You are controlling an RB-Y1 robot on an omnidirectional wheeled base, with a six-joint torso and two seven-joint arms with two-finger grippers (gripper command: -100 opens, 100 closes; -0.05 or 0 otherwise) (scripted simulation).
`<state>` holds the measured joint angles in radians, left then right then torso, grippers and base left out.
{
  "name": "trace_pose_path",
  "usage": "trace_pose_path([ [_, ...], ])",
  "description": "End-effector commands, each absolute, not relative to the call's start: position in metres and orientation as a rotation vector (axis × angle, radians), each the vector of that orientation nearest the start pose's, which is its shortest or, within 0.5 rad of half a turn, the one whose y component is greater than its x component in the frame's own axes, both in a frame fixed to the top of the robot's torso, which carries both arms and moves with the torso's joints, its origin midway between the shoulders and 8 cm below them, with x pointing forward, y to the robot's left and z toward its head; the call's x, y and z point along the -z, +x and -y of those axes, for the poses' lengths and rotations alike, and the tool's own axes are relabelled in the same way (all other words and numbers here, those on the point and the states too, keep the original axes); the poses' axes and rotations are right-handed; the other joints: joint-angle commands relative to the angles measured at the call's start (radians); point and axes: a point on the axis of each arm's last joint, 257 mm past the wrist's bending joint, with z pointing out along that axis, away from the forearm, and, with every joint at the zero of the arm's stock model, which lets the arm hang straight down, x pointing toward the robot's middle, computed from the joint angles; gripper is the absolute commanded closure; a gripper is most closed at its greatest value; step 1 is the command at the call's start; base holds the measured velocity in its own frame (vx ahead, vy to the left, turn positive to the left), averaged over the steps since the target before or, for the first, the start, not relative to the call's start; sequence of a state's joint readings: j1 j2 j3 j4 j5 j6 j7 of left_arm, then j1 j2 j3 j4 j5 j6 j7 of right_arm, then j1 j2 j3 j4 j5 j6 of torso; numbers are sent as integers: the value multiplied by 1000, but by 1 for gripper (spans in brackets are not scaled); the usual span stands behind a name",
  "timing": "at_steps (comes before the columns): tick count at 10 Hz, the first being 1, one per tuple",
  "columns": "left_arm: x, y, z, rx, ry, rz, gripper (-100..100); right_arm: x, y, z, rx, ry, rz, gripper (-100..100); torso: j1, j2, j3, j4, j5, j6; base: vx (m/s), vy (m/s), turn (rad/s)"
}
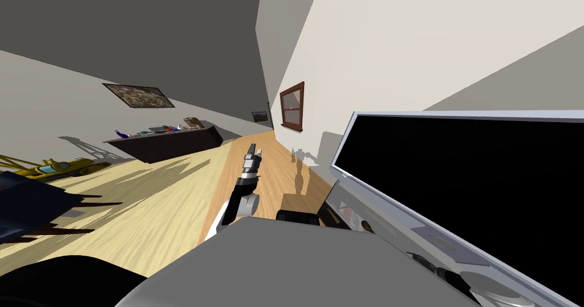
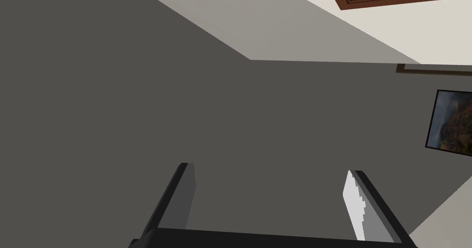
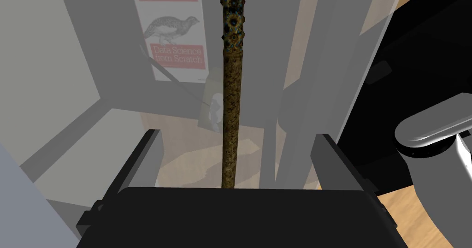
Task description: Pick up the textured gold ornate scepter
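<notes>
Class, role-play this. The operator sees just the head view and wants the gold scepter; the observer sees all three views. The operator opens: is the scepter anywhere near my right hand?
Observer: Yes. The scepter runs up midway between the open fingers of the right gripper, touching neither.
Operator: What lies beyond it?
Observer: A book with a bird on its cover, titled Data Science from Scratch.
Operator: And my left hand?
Observer: The left gripper has its fingers open with nothing between them.
</notes>
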<state>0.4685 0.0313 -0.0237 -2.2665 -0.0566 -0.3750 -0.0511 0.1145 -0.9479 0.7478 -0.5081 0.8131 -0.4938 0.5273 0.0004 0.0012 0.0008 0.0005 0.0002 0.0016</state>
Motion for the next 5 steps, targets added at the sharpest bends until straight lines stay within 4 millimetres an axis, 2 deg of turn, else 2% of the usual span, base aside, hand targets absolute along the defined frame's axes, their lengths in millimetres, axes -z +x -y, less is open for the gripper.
trace_pose_path([
  [1, -3, 371, -264, 1224, -668, -760, 0, 551, 86, 609, 204, -1068, -2794, -100, 0, 0, 0, 0, 0, 0, 0, 0, 0],
  [2, -3, 371, -264, 1224, -668, -760, 0, 550, 85, 610, 204, -1069, -2795, 0, 0, 0, 0, 0, 0, 0, 0, 0, 0],
  [3, -3, 371, -264, 1224, -668, -760, 0, 561, 82, 600, 204, -1059, -2800, -100, 0, 0, 0, 0, 0, 0, -16, -19, 56],
  [5, -3, 371, -264, 1224, -668, -760, 0, 566, 80, 595, 204, -1053, -2803, -100, -1, 1, 1, 0, 0, 0, -19, -22, 66],
])
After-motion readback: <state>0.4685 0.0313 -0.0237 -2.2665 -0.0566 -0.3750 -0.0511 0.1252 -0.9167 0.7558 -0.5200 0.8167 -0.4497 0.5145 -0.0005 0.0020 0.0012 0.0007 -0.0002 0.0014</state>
